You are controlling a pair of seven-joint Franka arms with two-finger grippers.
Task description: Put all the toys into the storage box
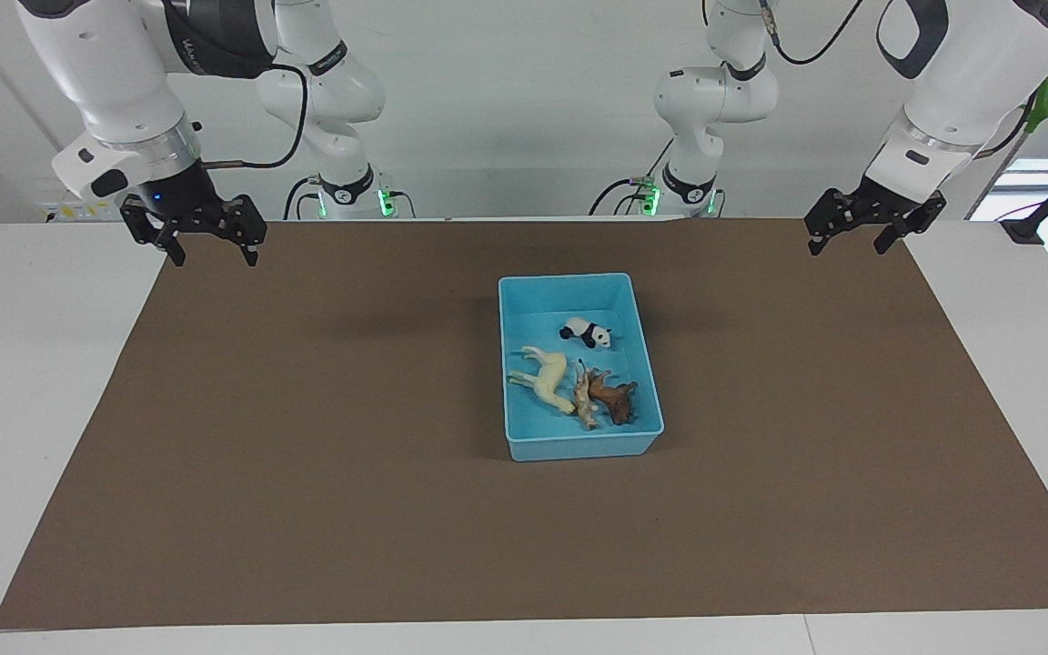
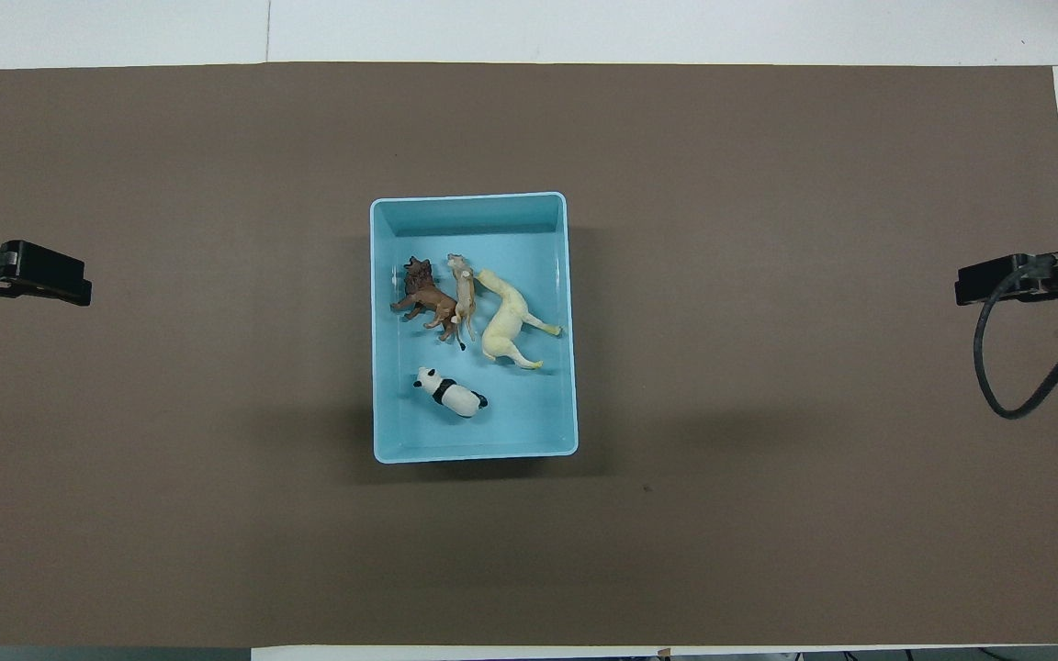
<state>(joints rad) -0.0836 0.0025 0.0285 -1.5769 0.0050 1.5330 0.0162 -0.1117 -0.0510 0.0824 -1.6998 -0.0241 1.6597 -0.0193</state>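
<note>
The light blue storage box point(image 1: 579, 448) stands in the middle of the brown mat; it also shows in the overhead view point(image 2: 474, 452). All the toys lie in it: the panda point(image 1: 588, 332) point(image 2: 451, 393) nearest the robots, the cream-yellow horse point(image 1: 547, 377) point(image 2: 506, 321), the tan spotted cat point(image 1: 585, 400) point(image 2: 465, 289) and the brown lion point(image 1: 615, 398) point(image 2: 423, 296) side by side. My left gripper point(image 1: 849, 244) point(image 2: 42, 275) is open and empty, raised over the mat's edge at its own end. My right gripper point(image 1: 213, 253) point(image 2: 988, 280) is open and empty, raised over its end.
The brown mat point(image 1: 306, 455) covers most of the white table point(image 1: 33, 364). A black cable point(image 2: 988, 367) hangs by the right gripper. Both arms wait apart from the box.
</note>
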